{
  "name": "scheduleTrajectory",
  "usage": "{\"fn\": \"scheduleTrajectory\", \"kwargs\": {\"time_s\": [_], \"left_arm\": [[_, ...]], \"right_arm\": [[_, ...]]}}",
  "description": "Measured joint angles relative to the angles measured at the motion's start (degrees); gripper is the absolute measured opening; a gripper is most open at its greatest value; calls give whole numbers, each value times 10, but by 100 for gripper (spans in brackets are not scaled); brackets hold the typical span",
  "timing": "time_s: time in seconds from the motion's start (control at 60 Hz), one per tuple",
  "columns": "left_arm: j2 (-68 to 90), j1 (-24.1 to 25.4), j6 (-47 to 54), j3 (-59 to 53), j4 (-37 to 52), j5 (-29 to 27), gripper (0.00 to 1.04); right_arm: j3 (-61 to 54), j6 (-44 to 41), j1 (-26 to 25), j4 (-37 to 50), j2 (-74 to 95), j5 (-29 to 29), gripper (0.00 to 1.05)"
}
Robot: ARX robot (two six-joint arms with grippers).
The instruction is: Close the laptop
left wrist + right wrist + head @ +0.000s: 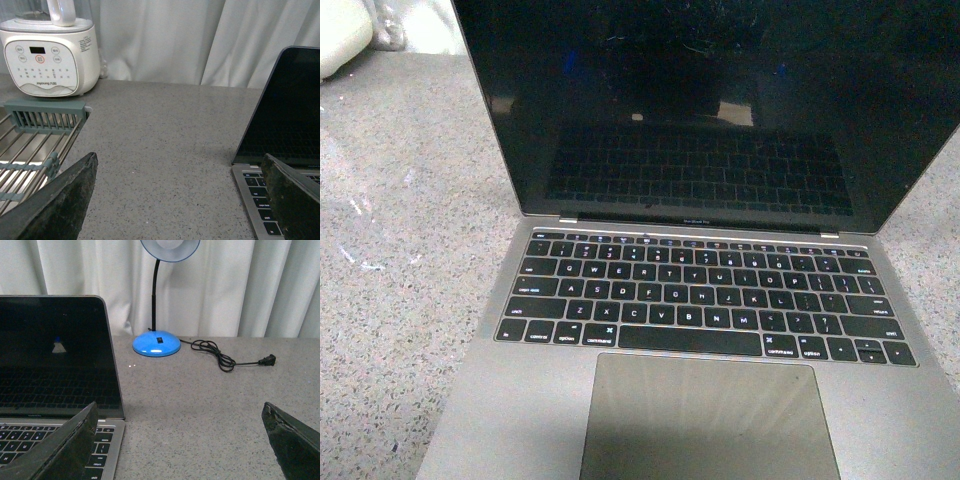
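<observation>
The laptop [705, 300] lies open on the grey speckled counter, grey metal with black keys, a large trackpad and a dark glossy screen standing upright. Neither gripper shows in the front view. In the left wrist view my left gripper [182, 200] is open and empty, low over the counter just left of the laptop [285, 125], one finger over the keyboard's edge. In the right wrist view my right gripper [182, 440] is open and empty, just right of the laptop [55, 355], one finger over its keyboard corner.
A white blender [50, 55] and a metal dish rack [35, 135] stand to the left. A blue desk lamp [157, 342] with a black cord and plug [227, 359] stands at the back right. White curtains [240, 285] hang behind the counter [165, 150].
</observation>
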Motion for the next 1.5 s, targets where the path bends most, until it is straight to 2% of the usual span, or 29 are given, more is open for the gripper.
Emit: {"fn": "scheduleTrajectory", "kwargs": {"time_s": [1.5], "left_arm": [[0, 0, 0, 0, 0, 0, 98]], "right_arm": [[0, 0, 0, 0, 0, 0, 96]]}}
